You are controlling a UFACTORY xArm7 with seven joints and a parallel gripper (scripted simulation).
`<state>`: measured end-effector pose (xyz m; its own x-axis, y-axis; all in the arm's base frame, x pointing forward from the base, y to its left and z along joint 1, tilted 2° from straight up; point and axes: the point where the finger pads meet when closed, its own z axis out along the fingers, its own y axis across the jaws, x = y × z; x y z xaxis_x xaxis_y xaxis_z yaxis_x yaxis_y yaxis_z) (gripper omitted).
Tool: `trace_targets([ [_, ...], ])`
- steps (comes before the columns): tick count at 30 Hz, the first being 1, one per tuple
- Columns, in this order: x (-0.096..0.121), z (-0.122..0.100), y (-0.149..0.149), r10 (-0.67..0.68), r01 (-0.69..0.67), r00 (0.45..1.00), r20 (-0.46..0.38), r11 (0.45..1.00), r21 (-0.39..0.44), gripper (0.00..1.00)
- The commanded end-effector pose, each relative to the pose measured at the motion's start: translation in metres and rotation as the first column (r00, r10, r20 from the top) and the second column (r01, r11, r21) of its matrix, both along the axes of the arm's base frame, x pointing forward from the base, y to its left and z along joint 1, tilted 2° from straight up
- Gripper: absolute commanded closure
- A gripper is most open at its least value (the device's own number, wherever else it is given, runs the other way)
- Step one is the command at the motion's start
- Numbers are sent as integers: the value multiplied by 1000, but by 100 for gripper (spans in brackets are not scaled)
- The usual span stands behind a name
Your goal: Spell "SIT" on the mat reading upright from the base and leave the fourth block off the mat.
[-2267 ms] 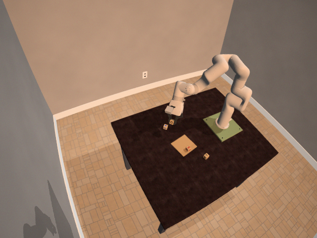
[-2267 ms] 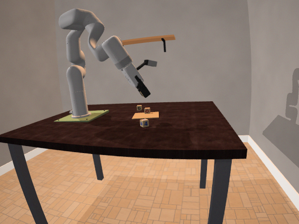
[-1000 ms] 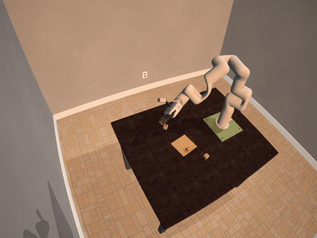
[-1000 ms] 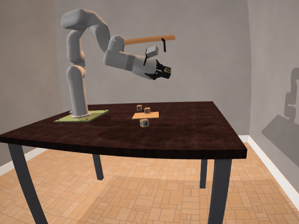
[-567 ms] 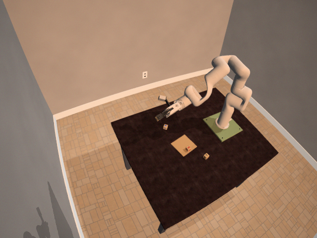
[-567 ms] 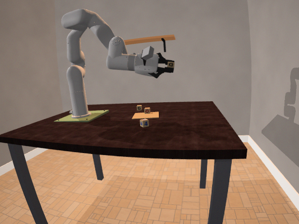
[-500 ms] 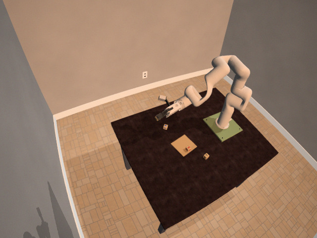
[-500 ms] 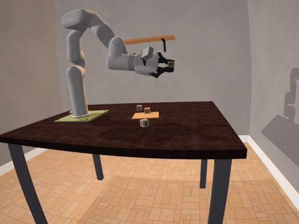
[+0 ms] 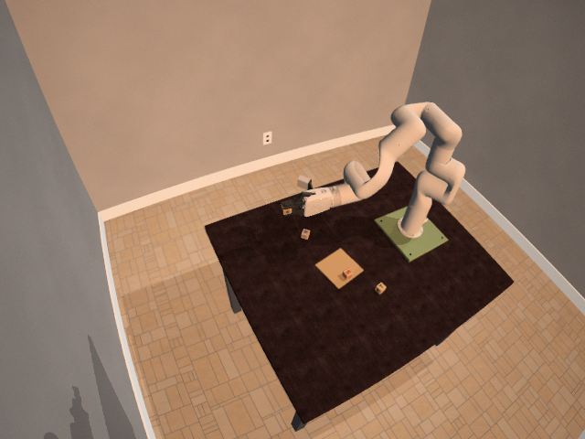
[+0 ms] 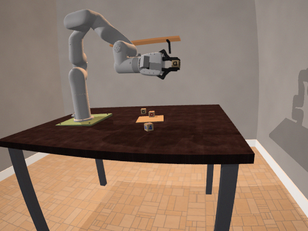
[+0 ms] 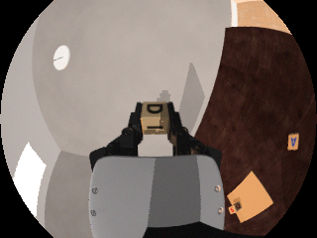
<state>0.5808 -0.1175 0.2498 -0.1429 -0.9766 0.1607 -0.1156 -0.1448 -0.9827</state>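
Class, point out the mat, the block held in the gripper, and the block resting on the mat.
mat (image 9: 330,265), top view, its bare middle.
held block (image 10: 175,63), exterior view, its lettered face.
block on the mat (image 10: 151,113), exterior view, its front face.

One wooden block is held high between the fingers; another sits on the tan mat; two blocks lie off it on the tabletop.

High above the dark table, the gripper clamps a wooden block, its arm stretched level to the right. On the table, a red-marked block sits at the tan mat's far edge, a G block beyond, a blue 4 block nearer.
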Motion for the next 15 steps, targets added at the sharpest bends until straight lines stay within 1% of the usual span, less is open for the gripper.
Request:
trace_targets([
  [1,0,4,-8,-95,93,995,23,992,85,73],
  [4,-2,3,-12,-145,139,989,30,981,136,73],
  [8,-5,2,-20,-237,223,971,35,947,232,73],
  [12,-10,-1,-27,-325,299,945,29,897,325,73],
  [15,-15,-4,-32,-391,353,920,19,850,392,73],
])
